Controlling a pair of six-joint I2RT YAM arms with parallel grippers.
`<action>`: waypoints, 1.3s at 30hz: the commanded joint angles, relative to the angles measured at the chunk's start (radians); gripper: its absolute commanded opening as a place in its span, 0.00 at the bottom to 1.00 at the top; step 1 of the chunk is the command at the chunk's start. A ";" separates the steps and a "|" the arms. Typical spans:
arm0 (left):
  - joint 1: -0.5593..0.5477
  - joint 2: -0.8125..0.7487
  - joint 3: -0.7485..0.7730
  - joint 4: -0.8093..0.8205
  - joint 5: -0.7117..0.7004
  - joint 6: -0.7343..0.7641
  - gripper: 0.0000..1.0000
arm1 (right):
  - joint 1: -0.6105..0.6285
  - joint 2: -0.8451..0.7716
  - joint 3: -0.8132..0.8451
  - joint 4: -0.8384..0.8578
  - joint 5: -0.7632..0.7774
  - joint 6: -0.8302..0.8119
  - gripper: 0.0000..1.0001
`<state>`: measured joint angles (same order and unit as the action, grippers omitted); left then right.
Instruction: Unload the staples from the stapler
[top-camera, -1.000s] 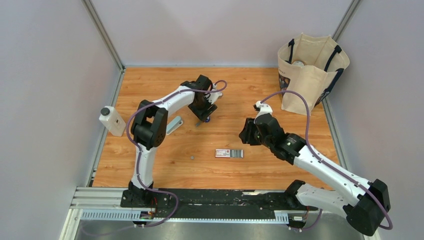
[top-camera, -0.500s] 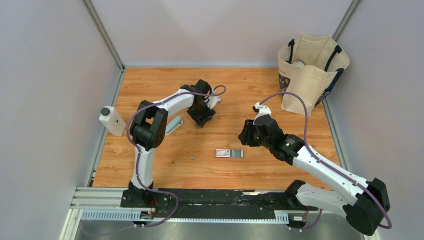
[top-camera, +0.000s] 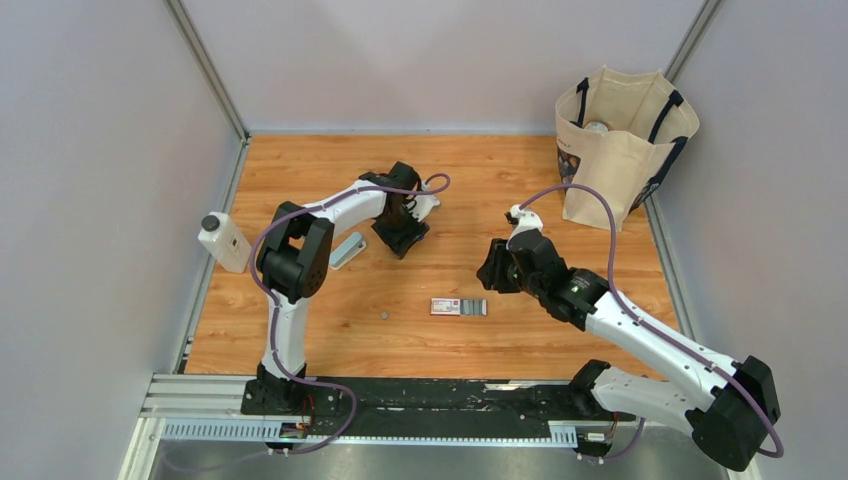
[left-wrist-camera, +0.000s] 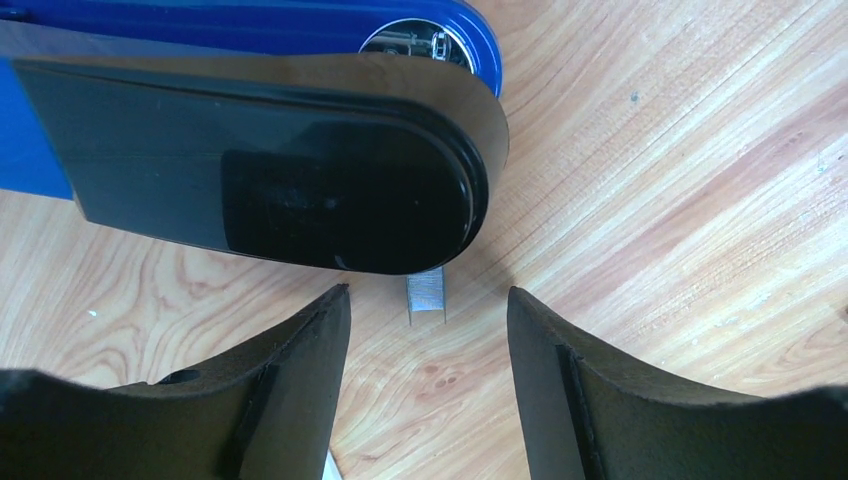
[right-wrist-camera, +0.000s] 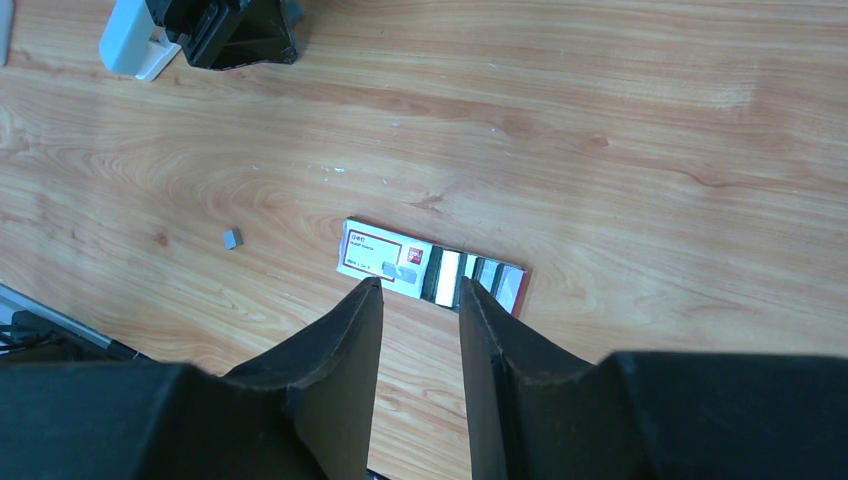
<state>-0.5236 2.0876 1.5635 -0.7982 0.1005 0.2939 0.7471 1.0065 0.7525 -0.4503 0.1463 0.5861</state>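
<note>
Gaping empty, left gripper (left-wrist-camera: 428, 292) frames staples (left-wrist-camera: 425, 302); right gripper (right-wrist-camera: 420, 285), parted, overhangs illegibly-labelled box (right-wrist-camera: 385, 258).

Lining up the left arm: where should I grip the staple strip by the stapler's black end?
Pinch the staple strip across its two side edges, coming straight down. It lies flat on the wood, far end hidden by the stapler, centred in the open left gripper.
</note>
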 joint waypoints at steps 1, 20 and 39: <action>-0.006 -0.012 0.046 0.005 0.030 0.013 0.66 | -0.005 -0.003 0.015 0.044 -0.005 0.004 0.36; -0.016 0.006 0.059 -0.004 0.031 0.014 0.57 | -0.005 -0.002 0.005 0.045 -0.005 0.003 0.30; -0.019 0.055 0.105 -0.035 0.021 -0.006 0.56 | -0.005 -0.020 0.005 0.030 0.012 -0.005 0.26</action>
<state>-0.5373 2.1288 1.6302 -0.8219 0.1215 0.2916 0.7464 1.0004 0.7525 -0.4458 0.1410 0.5858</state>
